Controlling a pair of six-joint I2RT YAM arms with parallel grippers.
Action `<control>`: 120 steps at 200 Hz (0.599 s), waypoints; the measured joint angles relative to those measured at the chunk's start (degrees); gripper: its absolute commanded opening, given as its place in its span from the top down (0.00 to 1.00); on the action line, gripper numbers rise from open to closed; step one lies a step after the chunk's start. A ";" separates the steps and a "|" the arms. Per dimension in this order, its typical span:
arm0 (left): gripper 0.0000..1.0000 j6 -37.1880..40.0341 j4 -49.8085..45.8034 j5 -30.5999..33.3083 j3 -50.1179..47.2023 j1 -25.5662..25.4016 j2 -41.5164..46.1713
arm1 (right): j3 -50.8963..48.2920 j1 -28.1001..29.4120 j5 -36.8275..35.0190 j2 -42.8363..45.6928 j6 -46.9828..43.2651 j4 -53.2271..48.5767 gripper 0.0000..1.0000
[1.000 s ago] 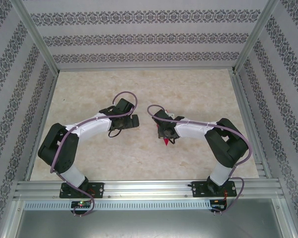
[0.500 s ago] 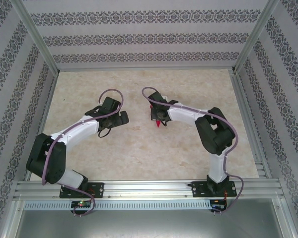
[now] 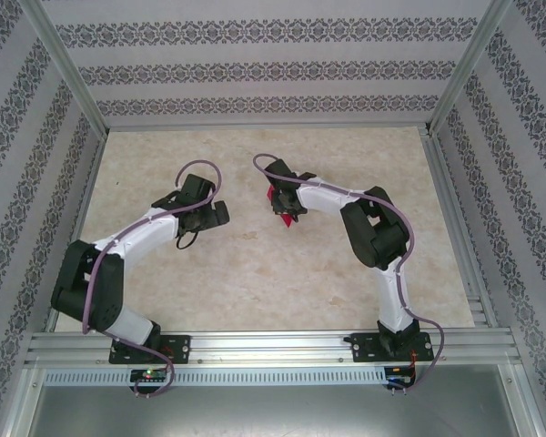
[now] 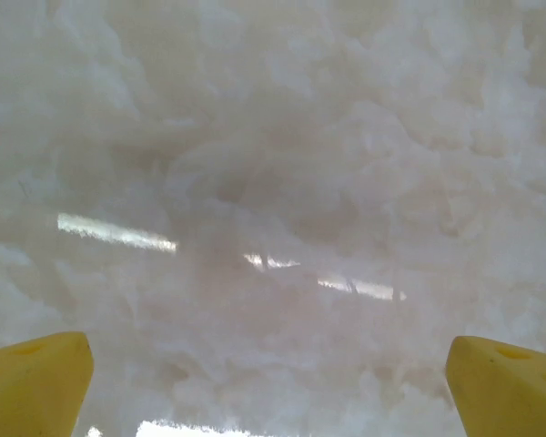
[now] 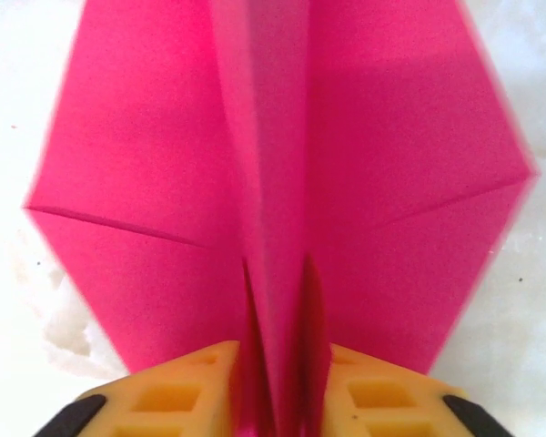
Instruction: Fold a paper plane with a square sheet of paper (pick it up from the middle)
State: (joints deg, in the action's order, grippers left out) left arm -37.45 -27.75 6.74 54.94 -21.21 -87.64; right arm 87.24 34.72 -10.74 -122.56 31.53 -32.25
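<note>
Left arm: reaches from its base at the near left out toward the middle of the table (image 3: 255, 282). The left gripper (image 4: 273, 391) hangs over bare pale marbled surface. Its two yellow fingers (image 4: 32, 382) sit at opposite lower corners of the wrist view, spread wide, with nothing between them.

Right arm: rises from the near right base, bends at the elbow, then stretches far and left. The right gripper (image 5: 282, 401) is to the right of the left one, and the two are apart with bare table between them.

Paper plane (image 5: 155, 182): magenta-pink, already folded, with a pointed kite outline and a raised centre ridge. It sits at the right gripper, just right of the table's centre line and toward the far side. From above, pink shows on both the far and near sides of the gripper head. In the right wrist view the wings fan out left and right over the pale surface. The ridge runs straight back into the narrow slot between the yellow fingers (image 5: 177, 401).

Right hand state: fingers close together, one on each side of the ridge and against its outer folds. The ridge layers look slightly splayed. Cannot tell whether the fingers are really pinching the ridge or only resting beside it. Cannot tell whether the wings lie flat on the table or float just above it.
</note>
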 measured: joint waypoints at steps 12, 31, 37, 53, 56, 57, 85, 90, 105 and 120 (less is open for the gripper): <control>0.00 0.42 0.61 0.07 1.53 0.96 -1.01 | 0.46 0.00 0.22 0.26 0.15 -0.59 0.61; 0.00 1.53 1.62 0.44 3.91 2.58 -1.01 | 0.33 0.00 0.24 2.62 0.17 -2.01 0.43; 0.00 1.99 1.99 0.98 4.66 3.10 -0.83 | 0.02 0.00 0.04 4.22 -0.04 -2.29 0.38; 0.00 3.78 3.32 3.10 5.49 4.59 0.74 | -1.75 -0.35 -1.31 11.15 -0.48 -2.45 0.24; 0.00 4.13 3.50 3.54 5.49 4.83 1.18 | -2.21 -0.39 -1.46 12.55 -1.07 -2.34 0.21; 0.00 4.33 3.52 3.78 5.49 4.98 1.42 | -2.32 -0.42 -1.57 12.94 -1.03 -2.34 0.20; 0.00 8.59 6.25 8.83 4.02 7.87 6.54 | -8.96 -4.26 -6.56 29.77 -2.89 1.11 0.02; 0.00 9.16 6.71 9.70 3.52 8.35 7.32 | -10.47 -5.51 -7.34 32.33 -3.48 1.95 0.02; 0.00 11.28 8.76 12.87 1.18 10.08 9.18 | -15.61 -10.36 -10.08 38.64 -4.63 4.52 0.02; 0.00 12.98 10.43 16.09 -1.68 11.89 9.68 | -21.73 -15.69 -13.03 42.64 -6.43 7.34 0.02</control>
State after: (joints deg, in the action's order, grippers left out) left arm -24.47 -17.32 22.83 53.25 -9.32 -77.95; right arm 65.52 19.03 -23.77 -79.92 25.10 -24.91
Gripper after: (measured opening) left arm 0.999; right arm 0.981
